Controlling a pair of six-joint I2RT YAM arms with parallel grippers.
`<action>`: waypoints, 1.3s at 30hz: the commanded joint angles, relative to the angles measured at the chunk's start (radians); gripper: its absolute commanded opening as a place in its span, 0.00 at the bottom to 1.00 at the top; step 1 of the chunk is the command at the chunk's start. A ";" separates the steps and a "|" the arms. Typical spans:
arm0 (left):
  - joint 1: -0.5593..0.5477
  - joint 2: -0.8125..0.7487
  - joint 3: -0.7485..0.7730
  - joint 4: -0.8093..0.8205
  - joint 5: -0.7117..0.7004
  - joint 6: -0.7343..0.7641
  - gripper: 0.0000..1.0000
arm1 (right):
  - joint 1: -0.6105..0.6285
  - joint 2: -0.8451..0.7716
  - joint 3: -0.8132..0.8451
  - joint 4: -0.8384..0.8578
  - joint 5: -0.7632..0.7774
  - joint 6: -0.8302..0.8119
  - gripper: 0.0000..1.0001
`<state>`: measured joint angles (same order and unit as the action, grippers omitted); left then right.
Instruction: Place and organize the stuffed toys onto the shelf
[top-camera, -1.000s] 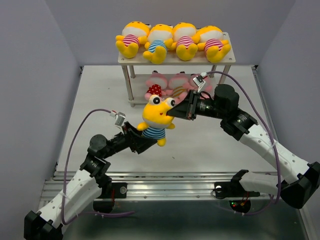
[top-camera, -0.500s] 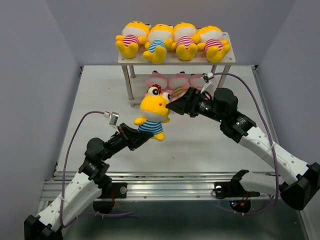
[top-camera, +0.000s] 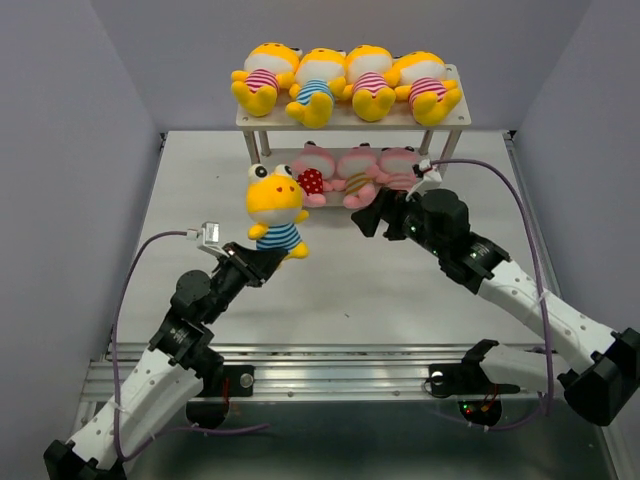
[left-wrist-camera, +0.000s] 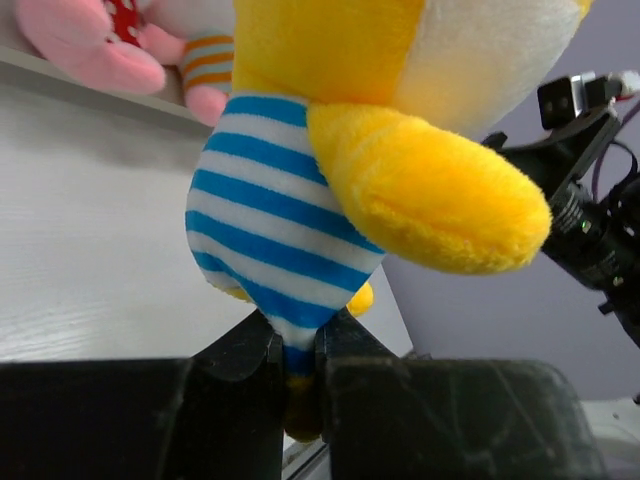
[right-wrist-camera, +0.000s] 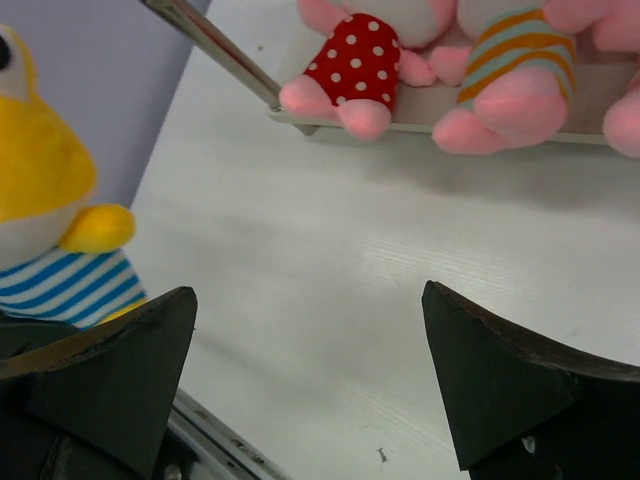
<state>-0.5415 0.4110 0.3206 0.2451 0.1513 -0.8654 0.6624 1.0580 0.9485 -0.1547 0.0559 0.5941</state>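
My left gripper (top-camera: 268, 258) (left-wrist-camera: 296, 345) is shut on the bottom of a yellow stuffed toy in a blue-striped shirt (top-camera: 275, 208) (left-wrist-camera: 290, 240) and holds it upright above the table, left of the shelf's lower board. My right gripper (top-camera: 372, 217) (right-wrist-camera: 310, 330) stands open and empty in front of the shelf (top-camera: 250, 119). Several yellow toys (top-camera: 345, 82) lie in a row on the top board. Three pink toys (top-camera: 350, 172) (right-wrist-camera: 500, 70) lie on the lower board; the leftmost wears a red dotted outfit (right-wrist-camera: 358, 62).
Grey walls close in the table (top-camera: 400, 290) at the back and both sides. A metal rail (top-camera: 340, 375) runs along the near edge by the arm bases. The shelf's thin metal leg (right-wrist-camera: 215, 45) stands at the lower board's left corner.
The right gripper let go of the yellow toy's head, opened and pulled back right. The left gripper closed on the toy's bottom and carried it left and toward the shelf.
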 joint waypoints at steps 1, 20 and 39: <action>-0.002 -0.029 0.109 -0.165 -0.229 0.016 0.00 | 0.026 0.101 0.007 0.075 0.062 -0.129 1.00; 0.000 -0.376 0.092 -0.627 -0.406 -0.130 0.00 | 0.243 0.802 0.260 0.826 0.393 -0.688 1.00; -0.002 -0.391 0.077 -0.621 -0.340 -0.144 0.00 | 0.233 1.133 0.573 0.824 0.573 -0.783 1.00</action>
<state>-0.5415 0.0296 0.3740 -0.4061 -0.1841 -1.0084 0.8978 2.1876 1.4925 0.6228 0.5674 -0.1917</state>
